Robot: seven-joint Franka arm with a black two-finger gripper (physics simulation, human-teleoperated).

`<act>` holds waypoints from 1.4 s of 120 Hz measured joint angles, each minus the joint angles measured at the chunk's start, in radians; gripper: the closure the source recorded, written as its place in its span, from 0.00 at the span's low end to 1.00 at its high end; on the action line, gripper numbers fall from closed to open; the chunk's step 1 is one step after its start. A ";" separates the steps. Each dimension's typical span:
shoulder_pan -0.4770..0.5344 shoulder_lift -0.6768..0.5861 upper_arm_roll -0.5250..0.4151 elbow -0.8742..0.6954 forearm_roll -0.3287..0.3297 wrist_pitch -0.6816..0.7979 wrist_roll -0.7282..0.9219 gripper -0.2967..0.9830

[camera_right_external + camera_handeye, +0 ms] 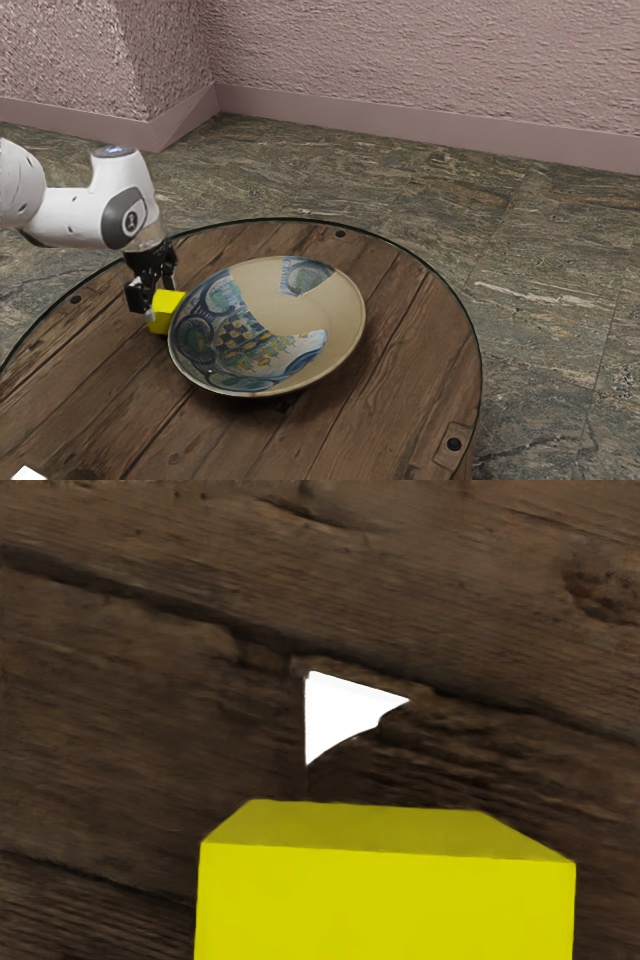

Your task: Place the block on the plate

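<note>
My gripper is at the left side of the plate in the exterior view, pointing down and shut on the yellow block. One dark finger stands at the block's left side and the other is partly behind it. In the wrist view the block is large at the lower edge, its lower part cut off. The patterned plate lies on the round table, close beside the block. The block is outside the plate's rim; whether the two touch, I cannot tell.
The round wooden table has a dark metal rim around its edge. A white piece is at the exterior view's lower left corner. A white triangular shape appears against the wood beyond the block.
</note>
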 joint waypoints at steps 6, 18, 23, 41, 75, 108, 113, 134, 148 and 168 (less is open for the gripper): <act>0.002 0.010 0.000 0.000 -0.001 0.004 -0.007 0.23; 0.008 0.018 0.001 -0.006 -0.001 0.009 -0.021 0.23; 0.010 0.023 0.000 -0.007 -0.001 0.010 -0.025 0.23; 0.011 0.034 0.000 0.000 -0.002 0.016 -0.040 0.25; 0.027 0.066 0.000 0.017 -0.002 0.031 -0.058 0.39; 0.028 0.055 0.000 0.022 -0.001 0.032 -0.067 0.47; 0.028 0.045 0.000 0.021 -0.001 0.030 -0.069 0.47; 0.029 -0.034 0.001 0.018 0.004 0.007 -0.074 0.48; 0.023 -0.120 0.002 0.015 0.010 -0.028 -0.077 0.48; -0.042 -0.189 0.002 0.015 0.026 -0.090 -0.082 0.48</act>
